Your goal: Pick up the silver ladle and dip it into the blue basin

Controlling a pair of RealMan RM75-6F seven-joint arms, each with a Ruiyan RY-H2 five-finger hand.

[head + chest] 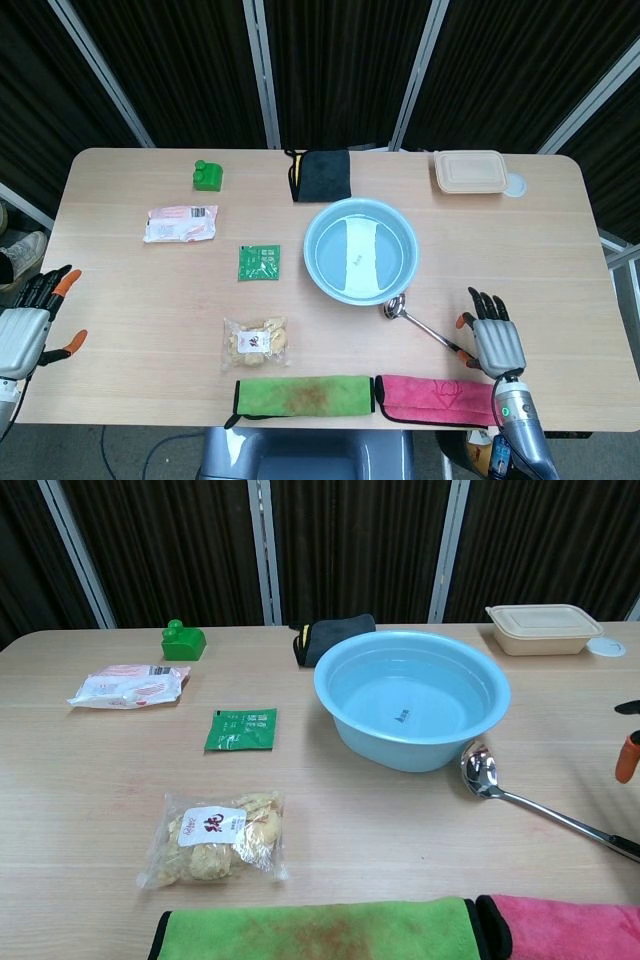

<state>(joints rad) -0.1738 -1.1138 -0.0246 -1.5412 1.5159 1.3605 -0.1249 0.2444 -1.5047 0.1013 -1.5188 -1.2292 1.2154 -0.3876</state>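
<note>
Right hand hovers over the table w/ fingers spread, holding nothing; the silver ladle lies flat just left of its thumb, handle end beside the palm, bowl pointing away toward the blue basin. Pink towel sits below the wrist. Left hand, also spread and empty, hangs at the table's far-left edge, well apart from both.

Right hand low at near right, back upward, fingers spread, holding nothing. Left hand at far left edge, fingers spread, empty
</note>
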